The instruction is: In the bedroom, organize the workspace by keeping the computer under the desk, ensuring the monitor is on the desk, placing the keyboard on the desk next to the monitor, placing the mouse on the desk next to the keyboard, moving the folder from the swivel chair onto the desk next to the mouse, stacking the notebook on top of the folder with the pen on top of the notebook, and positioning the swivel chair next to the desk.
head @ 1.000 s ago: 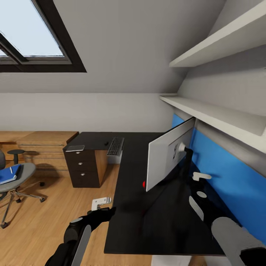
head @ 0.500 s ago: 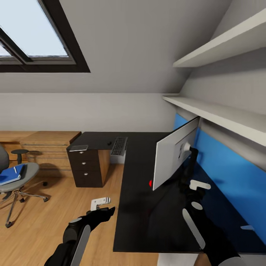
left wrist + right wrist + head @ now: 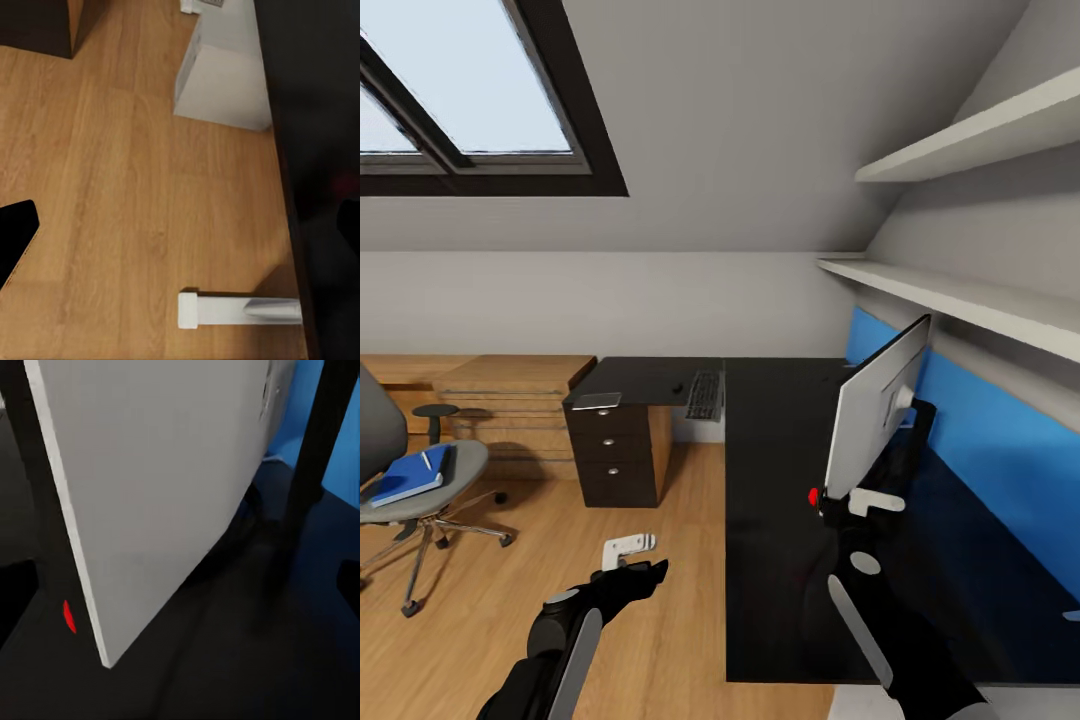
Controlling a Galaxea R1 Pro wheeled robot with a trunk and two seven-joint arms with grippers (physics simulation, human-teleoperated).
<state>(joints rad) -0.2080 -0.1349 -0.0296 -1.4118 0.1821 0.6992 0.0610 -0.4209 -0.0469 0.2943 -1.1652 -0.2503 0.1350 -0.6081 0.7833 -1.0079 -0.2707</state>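
Black and shiny, the counter [image 3: 780, 560] fills the right side of your head view, with a blue panel [image 3: 1000, 470] along its back. The monitor [image 3: 875, 420] stands on it, turned so you see its white back. Your right gripper [image 3: 838, 505] is just beside the monitor's lower corner, near a small red light. You cannot tell how far this gripper is open, or whether it has hold of anything, because the arm covers it. In the right wrist view the monitor's white back [image 3: 157, 487] is very close, and its black stand [image 3: 315, 442] rises in front of the blue panel.

Far down the counter lie the keyboard [image 3: 704, 395] and, just beside it, the tiny mouse [image 3: 677, 388], which is hard to make out. Black drawers [image 3: 615, 455] sit shut under that end.

Your left gripper [image 3: 650, 572] hangs over the wood floor [image 3: 480, 600], beside the counter's edge. It is open. It seems to hold nothing.

The swivel chair [image 3: 415, 480] stands well apart from the counter, cut off at the picture's edge. On its seat lies the blue folder [image 3: 405, 478], with the white pen [image 3: 426, 460] on top.

The left wrist view shows the computer [image 3: 221, 71] on the floor, partly under the counter's edge.
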